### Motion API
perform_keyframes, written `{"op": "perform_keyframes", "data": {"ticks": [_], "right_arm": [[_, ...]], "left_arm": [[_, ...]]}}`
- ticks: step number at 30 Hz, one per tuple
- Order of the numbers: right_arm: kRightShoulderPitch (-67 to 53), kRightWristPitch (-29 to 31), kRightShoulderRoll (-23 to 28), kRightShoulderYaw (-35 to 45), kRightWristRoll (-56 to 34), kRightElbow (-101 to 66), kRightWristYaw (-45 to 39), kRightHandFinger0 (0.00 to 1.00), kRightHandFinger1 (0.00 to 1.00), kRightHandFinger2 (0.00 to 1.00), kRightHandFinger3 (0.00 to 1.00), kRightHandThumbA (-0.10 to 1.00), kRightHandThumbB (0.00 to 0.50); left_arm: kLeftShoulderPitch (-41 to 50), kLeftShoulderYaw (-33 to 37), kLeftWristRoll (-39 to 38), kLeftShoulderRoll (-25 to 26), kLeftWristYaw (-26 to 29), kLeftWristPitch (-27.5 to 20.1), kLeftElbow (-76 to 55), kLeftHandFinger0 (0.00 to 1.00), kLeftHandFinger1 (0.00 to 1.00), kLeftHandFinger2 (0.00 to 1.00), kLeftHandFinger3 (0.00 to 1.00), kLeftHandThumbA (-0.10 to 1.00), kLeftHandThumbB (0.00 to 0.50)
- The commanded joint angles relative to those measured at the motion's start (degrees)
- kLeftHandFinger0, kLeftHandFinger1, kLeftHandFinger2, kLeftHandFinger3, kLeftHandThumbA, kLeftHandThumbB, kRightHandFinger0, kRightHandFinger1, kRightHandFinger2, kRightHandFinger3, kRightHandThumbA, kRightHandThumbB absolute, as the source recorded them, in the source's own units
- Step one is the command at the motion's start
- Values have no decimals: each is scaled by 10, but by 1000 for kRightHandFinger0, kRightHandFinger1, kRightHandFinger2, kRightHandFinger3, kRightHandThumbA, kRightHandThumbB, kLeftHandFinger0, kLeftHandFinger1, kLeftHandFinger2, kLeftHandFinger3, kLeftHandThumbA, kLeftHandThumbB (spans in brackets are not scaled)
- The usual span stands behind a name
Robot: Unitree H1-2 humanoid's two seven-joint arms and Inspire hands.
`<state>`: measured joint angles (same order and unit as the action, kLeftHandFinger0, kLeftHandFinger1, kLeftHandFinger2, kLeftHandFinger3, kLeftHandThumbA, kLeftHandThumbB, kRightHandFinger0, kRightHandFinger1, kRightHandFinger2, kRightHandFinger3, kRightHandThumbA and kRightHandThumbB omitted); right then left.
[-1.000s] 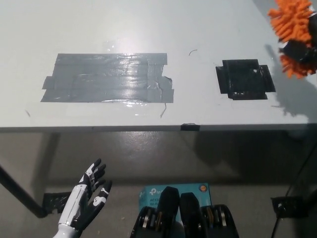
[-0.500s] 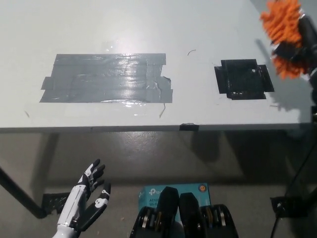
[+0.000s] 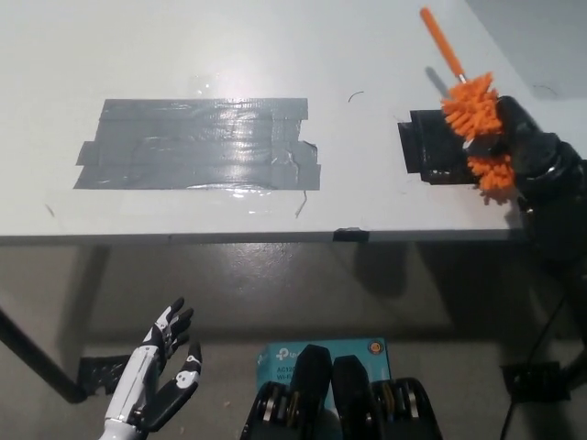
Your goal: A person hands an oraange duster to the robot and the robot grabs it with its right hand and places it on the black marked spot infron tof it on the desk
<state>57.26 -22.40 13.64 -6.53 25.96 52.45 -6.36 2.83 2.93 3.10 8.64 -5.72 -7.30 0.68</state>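
Observation:
My black right hand (image 3: 518, 142) is shut on the orange duster (image 3: 472, 105) and holds it over the right part of the black marked spot (image 3: 431, 147) on the white desk (image 3: 229, 46). The duster's fluffy orange head shows above and below my hand, and its thin orange handle (image 3: 441, 43) sticks up toward the far side. The hand and duster hide the spot's right half. I cannot tell whether the duster touches the desk. My white left hand (image 3: 156, 380) rests open below the desk's front edge at the lower left.
A large grey tape patch (image 3: 197, 144) lies on the desk's left half. The desk's front edge (image 3: 275, 236) runs across the middle. Below it are the floor, a teal box (image 3: 353, 353) and a desk leg (image 3: 32, 362) at left.
My right hand has carried the duster from the picture's upper right edge down and left onto the black spot. The duster's handle has come into view. The left hand has hardly moved.

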Motion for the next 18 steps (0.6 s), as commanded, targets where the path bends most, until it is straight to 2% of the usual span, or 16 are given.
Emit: {"op": "perform_keyframes", "data": {"ticks": [1, 3, 4, 5, 6, 7, 13, 18], "right_arm": [[63, 18, 5, -15, -25, 33, -41, 1000, 1000, 1000, 1000, 498, 405], [64, 18, 5, -19, -25, 35, -44, 1000, 1000, 1000, 1000, 498, 405], [64, 21, 5, -22, -24, 35, -38, 1000, 1000, 1000, 1000, 546, 428], [60, 25, 5, -28, -20, 30, -31, 1000, 1000, 1000, 1000, 686, 442], [55, 29, 4, -36, -12, 23, -23, 1000, 1000, 1000, 1000, 767, 426], [55, 28, 4, -42, -9, 19, -21, 1000, 1000, 1000, 1000, 803, 425], [53, 16, 11, -63, 5, -14, -9, 1000, 1000, 1000, 1000, 822, 451], [52, 8, 24, -67, 10, -53, 9, 1000, 1000, 1000, 1000, 830, 453]], "left_arm": [[-2, -1, 1, 10, -6, -15, -15, 1000, 1000, 982, 1000, 359, 203], [-3, -1, 3, 11, -6, -15, -15, 1000, 1000, 982, 1000, 359, 203], [-5, -1, 3, 11, -5, -14, -16, 984, 1000, 975, 1000, 359, 201], [-5, -1, 3, 10, -5, -12, -18, 979, 998, 975, 1000, 359, 204], [-4, -3, 1, 11, -5, -12, -17, 979, 998, 975, 1000, 359, 204], [-5, -3, 1, 11, -4, -14, -15, 983, 999, 975, 1000, 354, 198], [-5, -5, 6, 11, 0, -16, -9, 959, 984, 962, 1000, 323, 185], [-8, -10, -3, 10, 0, -16, -8, 984, 992, 966, 1000, 326, 201]]}}
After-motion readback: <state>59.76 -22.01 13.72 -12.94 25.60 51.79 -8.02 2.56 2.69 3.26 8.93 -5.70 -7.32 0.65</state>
